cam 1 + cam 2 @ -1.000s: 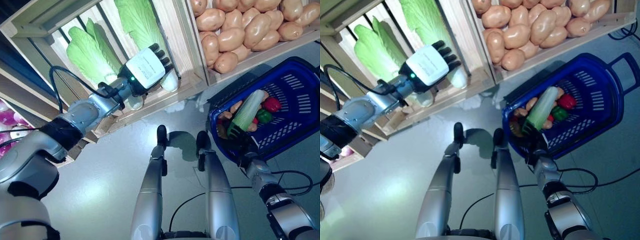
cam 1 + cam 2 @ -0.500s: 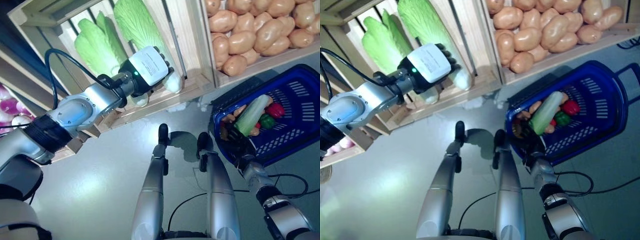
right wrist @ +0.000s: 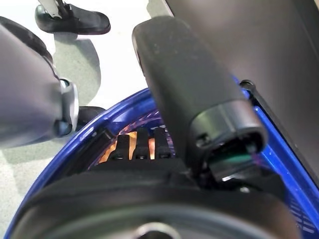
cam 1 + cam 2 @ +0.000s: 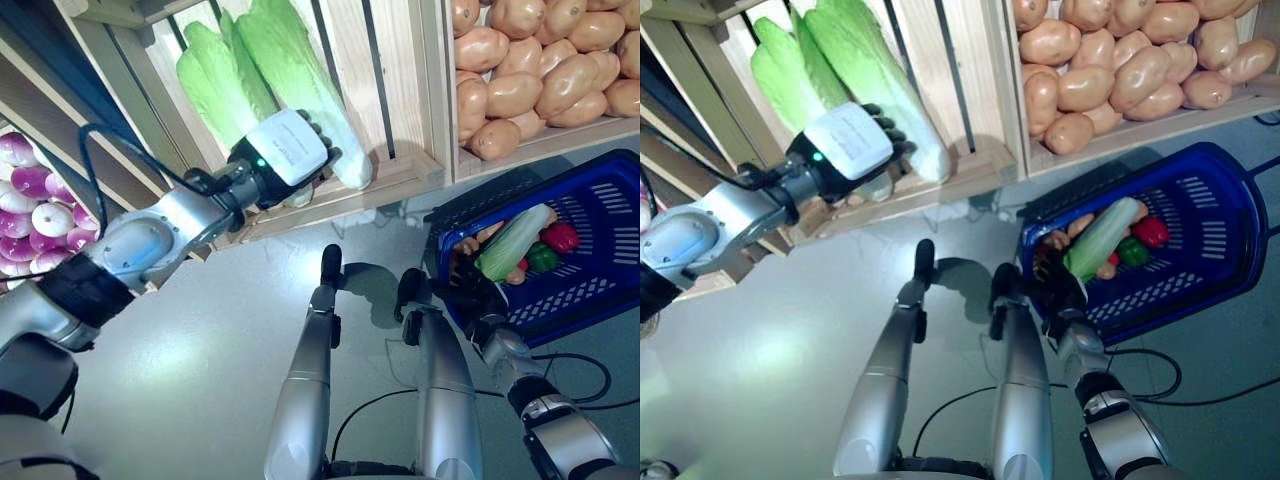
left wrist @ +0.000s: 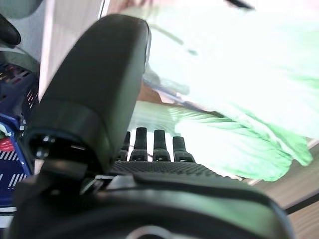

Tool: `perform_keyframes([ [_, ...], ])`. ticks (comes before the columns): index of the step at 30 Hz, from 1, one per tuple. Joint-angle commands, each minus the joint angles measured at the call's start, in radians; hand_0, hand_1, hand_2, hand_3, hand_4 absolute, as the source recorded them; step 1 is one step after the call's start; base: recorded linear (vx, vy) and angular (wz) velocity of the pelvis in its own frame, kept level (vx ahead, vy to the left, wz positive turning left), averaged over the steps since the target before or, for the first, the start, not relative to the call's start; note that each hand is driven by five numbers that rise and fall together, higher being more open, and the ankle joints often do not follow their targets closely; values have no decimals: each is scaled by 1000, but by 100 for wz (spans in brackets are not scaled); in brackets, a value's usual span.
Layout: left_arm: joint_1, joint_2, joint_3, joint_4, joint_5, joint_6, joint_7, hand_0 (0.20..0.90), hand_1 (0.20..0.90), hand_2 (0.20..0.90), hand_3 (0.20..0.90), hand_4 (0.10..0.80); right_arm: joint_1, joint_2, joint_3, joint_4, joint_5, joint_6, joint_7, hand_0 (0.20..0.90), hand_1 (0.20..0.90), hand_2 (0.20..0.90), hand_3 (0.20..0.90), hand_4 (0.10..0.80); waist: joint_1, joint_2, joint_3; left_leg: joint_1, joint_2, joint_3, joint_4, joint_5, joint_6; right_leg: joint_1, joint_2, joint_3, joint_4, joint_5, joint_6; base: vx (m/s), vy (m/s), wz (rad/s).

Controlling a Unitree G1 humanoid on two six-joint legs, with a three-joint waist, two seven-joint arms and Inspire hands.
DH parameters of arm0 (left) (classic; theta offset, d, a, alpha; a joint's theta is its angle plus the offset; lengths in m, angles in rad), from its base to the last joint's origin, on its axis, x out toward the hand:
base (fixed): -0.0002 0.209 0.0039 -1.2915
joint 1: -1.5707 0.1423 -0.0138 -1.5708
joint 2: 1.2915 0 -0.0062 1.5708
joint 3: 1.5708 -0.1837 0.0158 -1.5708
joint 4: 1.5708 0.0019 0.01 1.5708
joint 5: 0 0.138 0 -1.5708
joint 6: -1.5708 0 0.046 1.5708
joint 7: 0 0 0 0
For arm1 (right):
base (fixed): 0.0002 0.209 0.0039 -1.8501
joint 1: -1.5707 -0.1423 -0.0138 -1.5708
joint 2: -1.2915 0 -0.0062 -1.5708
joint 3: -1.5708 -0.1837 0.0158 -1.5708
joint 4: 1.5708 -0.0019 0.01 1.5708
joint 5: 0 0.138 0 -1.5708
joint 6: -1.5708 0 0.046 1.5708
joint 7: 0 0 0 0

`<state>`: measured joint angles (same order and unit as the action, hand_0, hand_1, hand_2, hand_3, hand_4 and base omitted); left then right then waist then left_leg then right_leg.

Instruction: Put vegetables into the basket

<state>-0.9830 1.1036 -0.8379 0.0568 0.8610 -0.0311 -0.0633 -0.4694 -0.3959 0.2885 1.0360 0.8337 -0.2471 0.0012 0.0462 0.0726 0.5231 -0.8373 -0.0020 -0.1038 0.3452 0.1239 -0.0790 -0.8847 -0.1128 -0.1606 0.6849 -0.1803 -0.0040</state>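
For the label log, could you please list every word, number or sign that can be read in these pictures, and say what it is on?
None can be read.
Left hand: the white cover on its back bears faint marks, too small and blurred to read.
Wooden crates, cabbages, potatoes and blue basket: no tag, sign or number shows on them.
Right hand: no print shows.

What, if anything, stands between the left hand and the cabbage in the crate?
Nothing visible. The left hand is already at the cabbage in the crate, fingers straight beside its leaves. The right hand is open inside the basket.
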Motion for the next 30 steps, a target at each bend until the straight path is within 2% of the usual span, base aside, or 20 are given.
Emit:
perform_keyframes([
  [1, 32, 98, 177, 6, 43, -10, 60, 900, 900, 900, 900, 800, 85, -15, -76, -48, 27, -60, 29, 900, 900, 900, 900, 800, 15, 12, -3, -13, -28, 61, 112, -111, 63, 66, -16, 27, -177, 158, 52, 11, 9, 7],
  [9, 55, 124, 154, 46, 43, 5, 122, 900, 900, 900, 900, 800, 92, -26, -73, -48, 30, -55, 35, 900, 900, 900, 900, 800, 11, 14, -3, -21, -22, 67, 118, -108, 64, 54, -13, 33, -166, 160, 52, 3, 8, 4],
  [16, 98, 145, 181, 35, 26, -1, 214, 900, 900, 900, 900, 800, 104, -33, -76, -57, 30, -54, 35, 900, 900, 900, 900, 800, 17, 25, -3, -25, -23, 69, 118, -106, 63, 48, -18, 30, -163, 159, 52, 0, 0, 0],
  [24, 127, 134, 207, 34, 37, -36, 325, 900, 900, 900, 900, 800, 99, -34, -69, -66, 23, -55, 24, 900, 900, 900, 900, 800, 19, 31, -3, -20, -24, 72, 123, -109, 60, 53, -21, 30, -156, 153, 51, 0, 0, 0],
  [30, 121, 118, 192, 70, 61, -41, 409, 900, 900, 900, 900, 800, 86, -34, -61, -68, 5, -53, 19, 900, 900, 900, 900, 800, 13, 25, -3, -32, -18, 74, 132, -107, 57, 40, -17, 35, -144, 151, 49, 0, 0, 0],
])
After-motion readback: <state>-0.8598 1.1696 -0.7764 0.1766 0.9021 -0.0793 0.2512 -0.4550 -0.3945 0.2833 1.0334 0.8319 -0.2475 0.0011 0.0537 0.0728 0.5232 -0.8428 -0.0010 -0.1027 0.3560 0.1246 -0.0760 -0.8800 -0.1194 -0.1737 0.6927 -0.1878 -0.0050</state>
